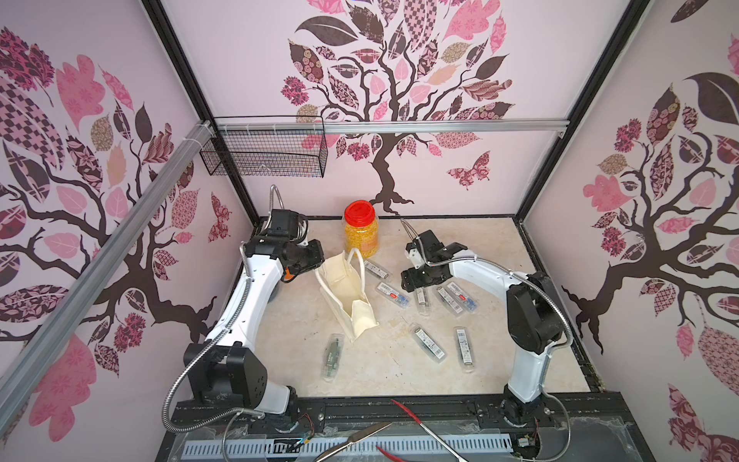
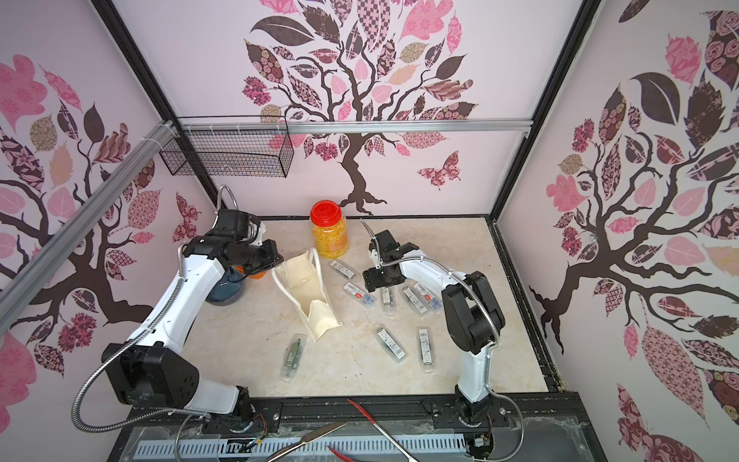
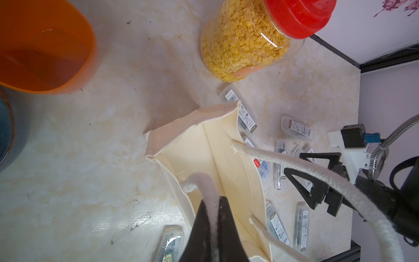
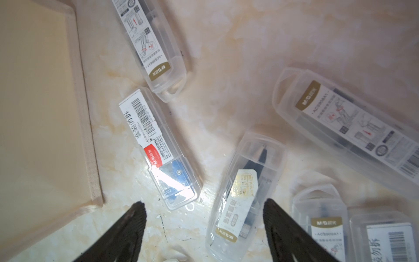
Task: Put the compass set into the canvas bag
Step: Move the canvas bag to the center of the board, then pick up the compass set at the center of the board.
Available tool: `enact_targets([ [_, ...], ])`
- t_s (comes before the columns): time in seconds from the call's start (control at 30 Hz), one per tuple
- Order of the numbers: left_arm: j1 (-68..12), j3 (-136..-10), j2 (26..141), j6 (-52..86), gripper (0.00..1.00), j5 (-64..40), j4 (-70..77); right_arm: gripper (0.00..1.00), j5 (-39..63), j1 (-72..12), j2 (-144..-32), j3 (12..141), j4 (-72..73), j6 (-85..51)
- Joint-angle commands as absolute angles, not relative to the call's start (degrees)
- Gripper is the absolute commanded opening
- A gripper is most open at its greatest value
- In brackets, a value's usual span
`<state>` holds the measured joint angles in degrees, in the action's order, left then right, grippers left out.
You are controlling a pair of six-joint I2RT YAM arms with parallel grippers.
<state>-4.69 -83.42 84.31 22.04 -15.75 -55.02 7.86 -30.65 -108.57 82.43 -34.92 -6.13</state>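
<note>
The cream canvas bag point(image 1: 347, 298) stands tilted mid-table, its mouth open toward the left arm. My left gripper point(image 3: 214, 200) is shut on one of its white loop handles point(image 3: 203, 181); in a top view that gripper point(image 1: 314, 266) sits at the bag's upper rim. Several compass sets in clear plastic cases lie right of the bag. My right gripper point(image 4: 204, 206) is open above them, and one case point(image 4: 244, 192) lies between its fingers' line, nearer one finger. A red-labelled case point(image 4: 158, 147) lies beside the bag's edge. In both top views the right gripper point(image 2: 370, 280) hovers over this cluster.
A red-lidded jar of yellow flakes point(image 1: 361, 232) stands behind the bag. An orange cup point(image 3: 43, 45) and a blue bowl point(image 2: 224, 292) sit under the left arm. More cases lie at front point(image 1: 332, 356) point(image 1: 430, 342) point(image 1: 464, 348). A wire basket point(image 1: 264, 152) hangs on the back wall.
</note>
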Motion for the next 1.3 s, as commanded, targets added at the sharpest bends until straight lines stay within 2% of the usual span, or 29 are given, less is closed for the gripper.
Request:
enact_targets([
  [0.0, -3.9, -86.1, 84.8, 21.1, 0.00, -15.9, -54.2, 0.83, 6.4, -32.9, -109.6, 82.4, -34.8, -3.6],
  [0.3, -2.5, -85.2, 82.9, 24.4, 0.00, -14.4, -51.4, 0.82, 3.3, -35.6, -112.7, 83.3, -34.6, -1.0],
  [0.5, -1.7, -82.7, 78.6, 25.2, 0.42, -16.1, -49.8, 0.81, 1.3, -37.0, -114.6, 83.4, -33.8, 0.3],
  [0.6, -1.6, -81.8, 75.8, 25.7, 0.56, -14.0, -49.2, 0.80, 1.2, -37.1, -115.1, 83.4, -32.5, 0.7],
  [0.7, -1.5, -81.6, 73.4, 25.8, 0.65, -11.1, -49.5, 0.80, 1.4, -37.3, -116.3, 84.1, -33.0, 1.8],
  [0.83, 0.6, -80.4, 71.2, 26.5, 0.70, -6.7, -50.7, 0.79, 1.0, -37.6, -117.3, 84.2, -33.8, 2.7],
  [1.0, 10.2, -75.3, 70.2, 31.6, 0.71, -12.9, -49.5, 0.78, 1.1, -38.4, -118.1, 84.3, -33.7, 3.2],
  [1.27, 11.2, -71.0, 69.6, 33.1, 0.71, -12.7, -48.7, 0.75, -2.7, -39.2, -121.6, 85.8, -35.0, 2.8],
])
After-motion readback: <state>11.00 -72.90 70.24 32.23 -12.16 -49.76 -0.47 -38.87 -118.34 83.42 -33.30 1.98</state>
